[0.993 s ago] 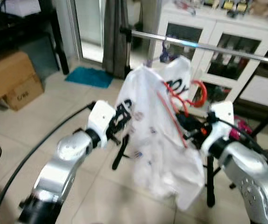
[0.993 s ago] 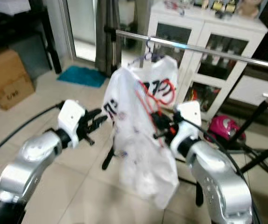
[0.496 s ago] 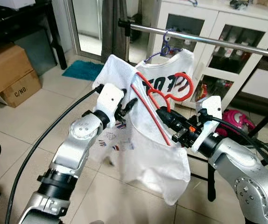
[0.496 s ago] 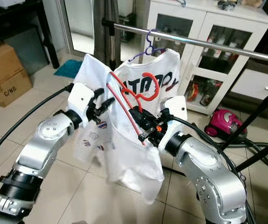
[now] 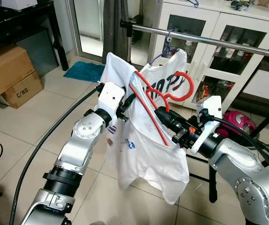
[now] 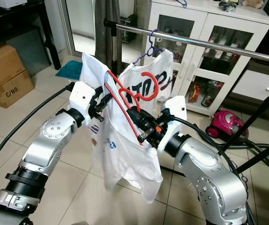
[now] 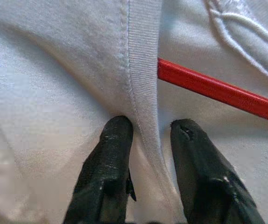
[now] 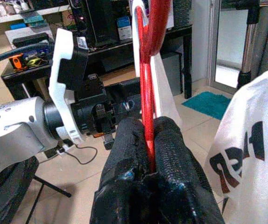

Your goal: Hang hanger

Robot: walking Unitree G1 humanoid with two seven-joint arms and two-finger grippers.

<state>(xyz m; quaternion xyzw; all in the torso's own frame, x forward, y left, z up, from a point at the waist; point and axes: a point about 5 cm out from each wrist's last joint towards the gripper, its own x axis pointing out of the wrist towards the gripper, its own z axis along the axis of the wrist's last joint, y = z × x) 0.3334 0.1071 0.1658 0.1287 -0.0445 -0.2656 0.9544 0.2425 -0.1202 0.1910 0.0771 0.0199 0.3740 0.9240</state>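
Note:
A red hanger (image 5: 165, 93) sits partly inside a white T-shirt (image 5: 144, 154), its hook just below the metal rail (image 5: 209, 41). My right gripper (image 5: 165, 117) is shut on the hanger's red wire (image 8: 145, 70), just under the hook. My left gripper (image 5: 127, 105) is at the shirt's neck and open around the ribbed collar (image 7: 143, 93), which runs between its fingers (image 7: 117, 140). The hanger's red arm (image 7: 218, 91) lies just beyond them. The shirt's left shoulder is lifted high and the rest droops below both grippers.
A purple hanger (image 5: 167, 44) on the rail holds another white shirt (image 5: 179, 61) with dark lettering, right behind the red hook. A white glass-door cabinet (image 5: 228, 51) stands behind. Cardboard boxes (image 5: 8, 75) stand at the left, a pink appliance (image 5: 235, 117) and black stand legs at the right.
Both arms have risen with the shirt and hanger, closer to the rail. The left gripper has pulled the collar and shoulder higher, so the shirt hangs narrower.

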